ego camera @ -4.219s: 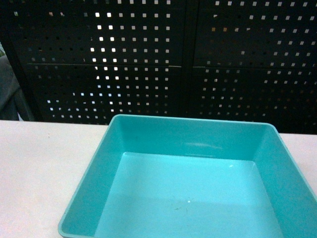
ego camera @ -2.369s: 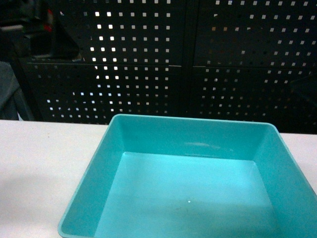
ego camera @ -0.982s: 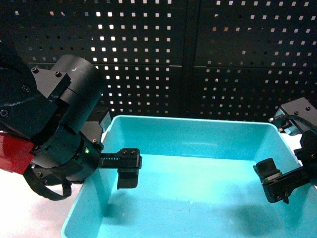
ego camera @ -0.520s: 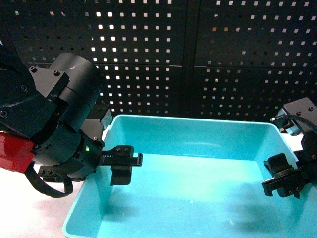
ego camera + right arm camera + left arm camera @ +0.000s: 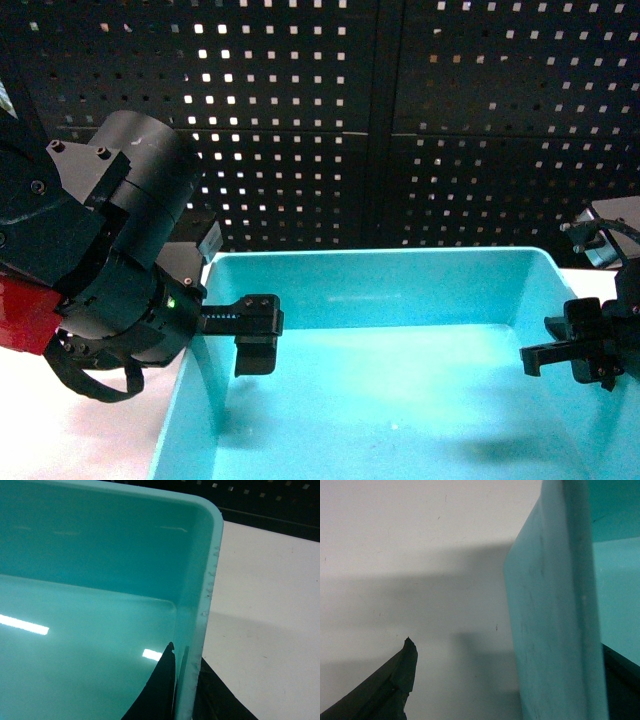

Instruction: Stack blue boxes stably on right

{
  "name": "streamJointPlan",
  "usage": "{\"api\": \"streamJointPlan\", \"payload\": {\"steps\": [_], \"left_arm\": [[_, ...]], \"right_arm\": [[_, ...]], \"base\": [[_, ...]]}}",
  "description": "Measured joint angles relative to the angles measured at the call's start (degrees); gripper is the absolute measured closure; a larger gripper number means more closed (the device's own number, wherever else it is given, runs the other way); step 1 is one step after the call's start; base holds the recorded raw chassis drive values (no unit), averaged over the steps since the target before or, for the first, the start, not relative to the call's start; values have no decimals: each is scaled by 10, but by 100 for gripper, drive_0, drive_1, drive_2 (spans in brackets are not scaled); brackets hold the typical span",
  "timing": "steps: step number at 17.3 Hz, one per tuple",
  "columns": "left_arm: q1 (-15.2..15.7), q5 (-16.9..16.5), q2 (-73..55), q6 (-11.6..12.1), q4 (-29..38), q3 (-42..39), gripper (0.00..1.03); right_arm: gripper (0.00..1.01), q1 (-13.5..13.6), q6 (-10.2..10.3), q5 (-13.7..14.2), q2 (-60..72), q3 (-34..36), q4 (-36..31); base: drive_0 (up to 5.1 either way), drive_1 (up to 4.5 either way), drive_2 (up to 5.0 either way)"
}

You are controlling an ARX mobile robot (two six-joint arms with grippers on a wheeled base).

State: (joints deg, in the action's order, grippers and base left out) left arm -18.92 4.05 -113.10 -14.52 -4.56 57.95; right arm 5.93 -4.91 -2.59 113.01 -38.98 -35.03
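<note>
A turquoise tub [image 5: 400, 380] filled the lower head view, sitting on a white table [image 5: 60, 420] before a dark pegboard wall [image 5: 420, 120]. Only this one tub was visible.

Compared with half a second earlier, the tub looked nearer and larger: its far wall sat lower in the view and its near rim had left the bottom edge. I judged it was still resting on the table, though no view showed its underside.

The left claw [image 5: 235, 345] straddled the left wall, one finger inside the tub and one outside. The left wrist view showed the wall [image 5: 555, 630] between two dark fingers [image 5: 390, 690], the outer one apart from it, so this claw looked wide and not yet pinching.

The right claw [image 5: 590, 355] had shifted outward onto the right wall. In the right wrist view its fingers [image 5: 162, 690] stood close on both sides of the rim [image 5: 200, 630], apparently gripping.

Four seconds before, neither arm was in view and the tub lay alone. The carry to the right seemed not yet begun.
</note>
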Motion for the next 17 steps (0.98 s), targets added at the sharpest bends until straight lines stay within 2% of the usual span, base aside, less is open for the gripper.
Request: {"api": "streamJointPlan", "payload": {"steps": [3, 5, 6, 9, 11, 12, 15, 16, 17], "left_arm": [[0, 3, 0, -3, -3, -1, 5], [-2, 9, 1, -19, -17, 0, 6], [-6, 17, 1, -36, -29, 3, 14], [-29, 37, 7, -112, -79, 7, 42], [-55, 48, 12, -148, -73, 2, 60], [-69, 59, 19, -158, -74, -10, 69], [-95, 52, 31, -170, -65, -30, 93], [-99, 51, 32, -170, -63, -30, 97], [-100, 51, 32, -170, -60, -30, 97]], "right_arm": [[93, -3, 0, 0, -3, 8, -11], [93, -8, 0, -5, -4, 14, -14], [93, -11, 0, -8, -6, 20, -19], [93, -20, 0, -9, -7, 36, -35], [93, -20, 0, -8, -10, 48, -48], [93, -20, 0, -7, -13, 54, -53], [93, -27, -17, -10, -13, 71, -70], [93, -30, -21, -10, -13, 75, -76], [93, -30, -23, -11, -13, 78, -79]], "base": [[0, 0, 0], [0, 0, 0], [0, 0, 0], [0, 0, 0], [0, 0, 0], [0, 0, 0], [0, 0, 0], [0, 0, 0], [0, 0, 0]]}}
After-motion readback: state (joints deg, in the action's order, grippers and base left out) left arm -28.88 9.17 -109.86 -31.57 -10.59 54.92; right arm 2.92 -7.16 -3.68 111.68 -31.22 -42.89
